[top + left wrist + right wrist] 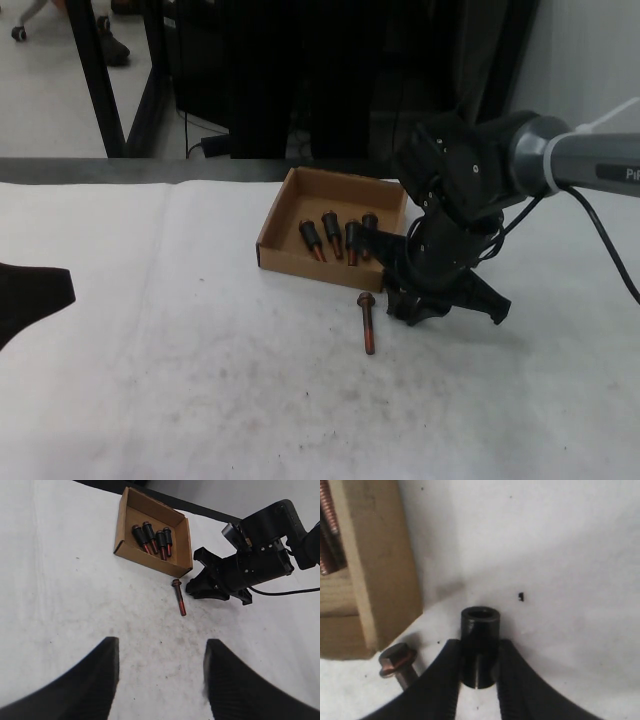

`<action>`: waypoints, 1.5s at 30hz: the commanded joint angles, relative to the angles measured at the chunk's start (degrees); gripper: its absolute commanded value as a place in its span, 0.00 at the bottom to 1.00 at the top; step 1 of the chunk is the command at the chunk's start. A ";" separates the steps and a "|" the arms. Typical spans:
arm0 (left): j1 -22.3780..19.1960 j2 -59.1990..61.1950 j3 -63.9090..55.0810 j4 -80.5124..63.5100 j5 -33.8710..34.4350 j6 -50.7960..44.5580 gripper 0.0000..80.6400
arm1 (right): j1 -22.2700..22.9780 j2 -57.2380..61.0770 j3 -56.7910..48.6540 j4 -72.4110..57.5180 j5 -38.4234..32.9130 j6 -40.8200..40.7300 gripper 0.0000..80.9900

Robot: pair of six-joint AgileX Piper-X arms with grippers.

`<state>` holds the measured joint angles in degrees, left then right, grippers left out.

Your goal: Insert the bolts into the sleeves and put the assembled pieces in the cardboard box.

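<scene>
short black cylindrical sleeve [481,622] is the piece in play, and i'd judge you're on the fifth pairing. at far left your left gripper [161,647] hangs over the white-covered desk [200,400], well apart from the work, its fingers spread wide with nothing in them. further right sits the shallow brown cardboard box [300,262], with four assembled bolt-and-sleeve pieces [332,232] lying side by side inside. near the box's front right corner the long copper-coloured flanged bolt [368,325] lies flat on the desk. just right of its head, your right gripper [479,645] has its fingers clamped on the sleeve, the open bore showing. next you'll likely need the left gripper to take the bolt and line its shank with that bore. the fit looks tight, so aim carefully.
</scene>
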<state>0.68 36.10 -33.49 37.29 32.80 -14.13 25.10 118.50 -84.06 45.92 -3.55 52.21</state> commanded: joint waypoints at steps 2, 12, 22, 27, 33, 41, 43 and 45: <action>-0.07 0.10 -0.05 -0.65 -0.13 0.01 0.61 | -0.02 0.60 -0.25 -0.51 -0.25 -5.19 0.07; -0.58 0.10 -0.05 -0.65 -0.30 0.01 0.61 | 0.31 -3.31 -0.25 2.64 -3.10 -18.67 0.00; -12.79 0.10 -0.05 -1.25 -9.80 -0.67 0.61 | 2.09 -19.26 3.08 14.50 0.30 -36.43 0.00; -22.78 3.93 -0.05 -6.77 -18.79 -14.26 0.61 | 2.91 -29.97 7.88 16.42 -0.24 -39.61 0.00; -34.70 15.66 -0.82 -14.73 -22.98 -19.39 0.61 | 2.65 -42.90 14.23 19.73 -0.17 -42.20 0.00; -41.92 35.91 -11.01 -19.58 -27.17 -22.40 0.61 | 2.26 -57.72 20.95 23.88 -0.30 -42.33 0.00; -41.96 41.03 -14.63 -19.58 -27.17 -22.41 0.61 | 2.26 -60.86 21.49 25.01 -0.62 -42.33 0.00; -41.96 45.42 -18.84 -19.58 -27.17 -21.27 0.61 | 2.26 -63.06 21.49 25.91 -0.61 -42.33 0.00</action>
<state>-41.01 78.06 -48.37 18.42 6.63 -36.00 27.53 55.30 -62.58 71.27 -3.53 10.43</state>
